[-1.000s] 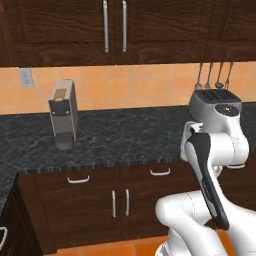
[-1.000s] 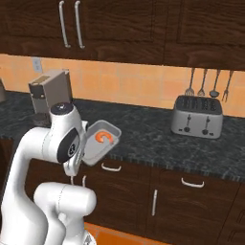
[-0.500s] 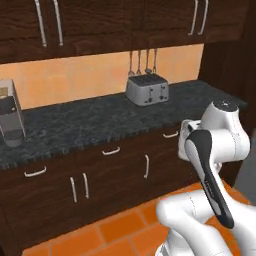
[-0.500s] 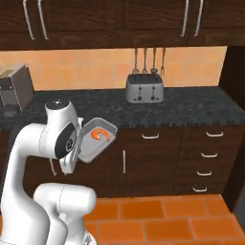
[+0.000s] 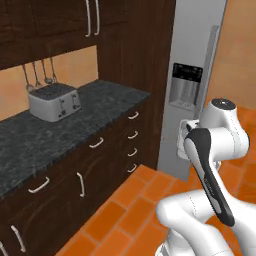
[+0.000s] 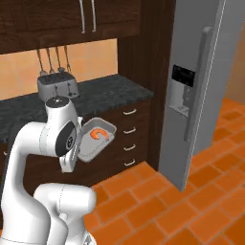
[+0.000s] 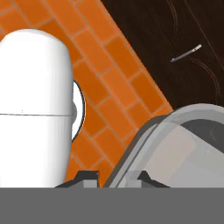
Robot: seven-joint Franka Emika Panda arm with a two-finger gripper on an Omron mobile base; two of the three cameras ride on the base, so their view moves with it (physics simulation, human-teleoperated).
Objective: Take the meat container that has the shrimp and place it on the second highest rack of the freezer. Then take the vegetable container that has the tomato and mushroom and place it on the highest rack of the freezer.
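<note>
My gripper is nearly closed, its two dark tips pinched on the rim of the shallow rectangular grey meat container, which I hold up beside my arm, clear of the floor and near the dark wooden drawers. The small curled orange-pink shrimp lies inside it, toward the far end of the tray, and the tray looks tilted, so I judge it could slide if I swing hard.

I take this to be the carrying step of the first half of the task: the tray is in hand and not yet in the tall grey freezer, which stands to the right past the dark speckled tabletop with its silver toaster. The freezer door with the long handle looks open, swung out from the cabinets.

Next, I think I must get closer, go round the open door, and then find the second highest rack. The vegetable container comes after.
</note>
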